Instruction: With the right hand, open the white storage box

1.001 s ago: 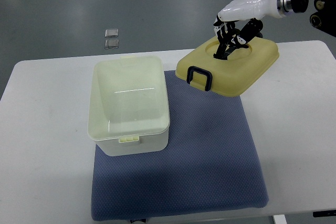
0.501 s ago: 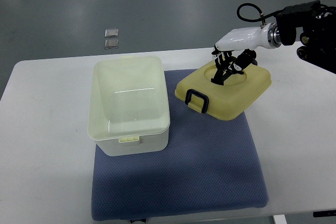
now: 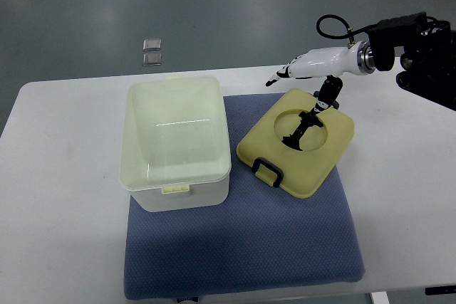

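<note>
Judging from the yellow lid [image 3: 303, 149] laid flat on the blue mat [image 3: 285, 240] beside the open white storage box [image 3: 177, 144], the opening is essentially done, the right hand [image 3: 303, 66] held above with fingers spread, empty.

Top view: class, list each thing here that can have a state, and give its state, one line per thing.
white storage box: open, lid off, standing on the blue mat.
yellow lid: off the box, lying flat on the mat beside it.
right hand: open, fingers spread, above the lid's far edge, holding nothing.

Box [image 3: 177, 140] open, clear from above; lid [image 3: 296, 142] takes mat's [image 3: 242, 247] right-rear; front free.
</note>
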Action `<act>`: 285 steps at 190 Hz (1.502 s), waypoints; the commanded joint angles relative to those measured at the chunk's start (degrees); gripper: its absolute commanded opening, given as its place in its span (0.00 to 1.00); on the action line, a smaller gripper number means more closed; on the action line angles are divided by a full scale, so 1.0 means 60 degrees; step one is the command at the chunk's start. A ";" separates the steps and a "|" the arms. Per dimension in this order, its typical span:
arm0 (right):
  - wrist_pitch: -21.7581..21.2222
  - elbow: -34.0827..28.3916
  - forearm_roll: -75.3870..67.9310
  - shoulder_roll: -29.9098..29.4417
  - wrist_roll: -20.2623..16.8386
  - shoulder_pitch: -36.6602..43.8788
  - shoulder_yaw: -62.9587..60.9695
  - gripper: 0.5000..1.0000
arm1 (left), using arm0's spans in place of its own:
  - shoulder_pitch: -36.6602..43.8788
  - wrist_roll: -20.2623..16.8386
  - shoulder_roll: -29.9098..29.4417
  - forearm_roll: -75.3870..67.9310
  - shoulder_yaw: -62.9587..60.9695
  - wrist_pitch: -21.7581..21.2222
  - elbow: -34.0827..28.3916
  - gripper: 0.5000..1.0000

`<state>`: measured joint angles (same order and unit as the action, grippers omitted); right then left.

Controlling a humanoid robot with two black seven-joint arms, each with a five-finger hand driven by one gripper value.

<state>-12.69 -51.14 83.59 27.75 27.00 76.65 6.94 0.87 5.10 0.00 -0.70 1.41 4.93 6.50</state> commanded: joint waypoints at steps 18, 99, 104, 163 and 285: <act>-0.1517 -0.0016 -0.1157 0.0048 -0.0047 0.0129 -0.0263 0.84 | 0.0002 0.0000 0.0000 0.0000 0.0000 -0.0002 0.0000 1.00; -0.3719 0.1126 -0.8187 0.0458 -0.2289 0.0291 -0.1772 0.84 | 0.0002 0.0000 0.0000 0.0000 0.0000 -0.0001 0.0000 1.00; -0.3719 0.1185 -0.8644 0.0400 -0.2289 0.0217 -0.1758 0.84 | 0.0002 0.0000 0.0000 0.0000 0.0000 -0.0002 0.0000 1.00; -0.2339 0.1771 -1.6258 -0.0494 -0.3899 -0.1174 -0.1772 0.84 | 0.0002 0.0000 0.0000 0.0000 0.0000 -0.0001 0.0000 1.00; -0.1855 0.1668 -1.9059 -0.0875 -0.4384 -0.1701 -0.1787 0.85 | 0.0002 0.0000 0.0000 0.0000 0.0000 -0.0002 0.0000 1.00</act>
<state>-23.95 -41.15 -30.78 22.61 0.70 67.13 -3.80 0.87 5.10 0.00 -0.70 1.41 4.91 6.50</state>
